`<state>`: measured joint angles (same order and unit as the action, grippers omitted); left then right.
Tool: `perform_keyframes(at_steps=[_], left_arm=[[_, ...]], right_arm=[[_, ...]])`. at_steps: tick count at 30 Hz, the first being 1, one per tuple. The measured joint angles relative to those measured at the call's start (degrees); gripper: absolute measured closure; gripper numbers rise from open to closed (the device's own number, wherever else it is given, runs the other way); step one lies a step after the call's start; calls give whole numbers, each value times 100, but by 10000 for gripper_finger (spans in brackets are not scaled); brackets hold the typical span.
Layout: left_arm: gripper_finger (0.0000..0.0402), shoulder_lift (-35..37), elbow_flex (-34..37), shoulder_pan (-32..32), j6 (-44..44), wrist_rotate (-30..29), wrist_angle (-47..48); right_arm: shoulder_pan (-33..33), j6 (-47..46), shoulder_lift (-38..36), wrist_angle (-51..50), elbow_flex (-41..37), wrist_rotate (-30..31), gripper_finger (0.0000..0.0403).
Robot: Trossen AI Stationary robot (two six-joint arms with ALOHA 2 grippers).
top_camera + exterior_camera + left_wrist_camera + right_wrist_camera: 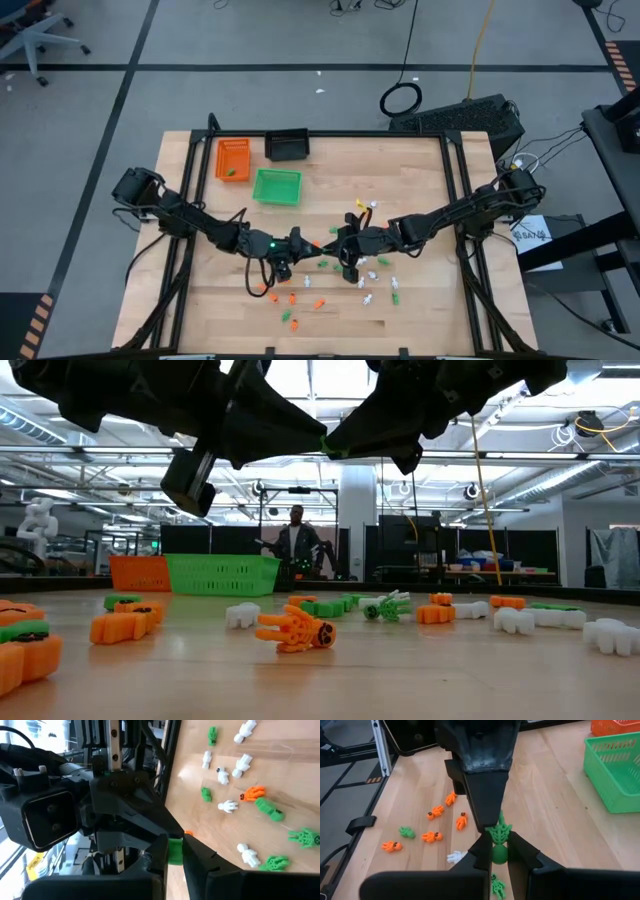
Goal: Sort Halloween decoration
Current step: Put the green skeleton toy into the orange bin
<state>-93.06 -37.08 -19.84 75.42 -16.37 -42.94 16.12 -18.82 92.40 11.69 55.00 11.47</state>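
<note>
Decorations [330, 290] scattered mid-table; both hands [318, 245] pinch green piece [498, 834].

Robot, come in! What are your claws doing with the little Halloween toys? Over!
Both grippers, left and right, pinch one green figure together, mid-air. Other pieces scattered on table. Green tray unblocked.

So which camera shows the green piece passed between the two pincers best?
Right wrist view: green figure fills the centre between both pincers. Left wrist view shows only a green sliver; low view, a speck; high view, nothing clear.
</note>
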Motion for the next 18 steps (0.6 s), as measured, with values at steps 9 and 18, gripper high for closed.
perform_keyframes(at_steps=[9, 18], left_arm=[[360, 0, 0, -2, -364, -15, -23], [316, 2, 0, -2, -234, -123, 33]], right_arm=[[-2, 36, 0, 10, 0, -156, 384], [-1, 42, 0, 10, 0, -281, 384]])
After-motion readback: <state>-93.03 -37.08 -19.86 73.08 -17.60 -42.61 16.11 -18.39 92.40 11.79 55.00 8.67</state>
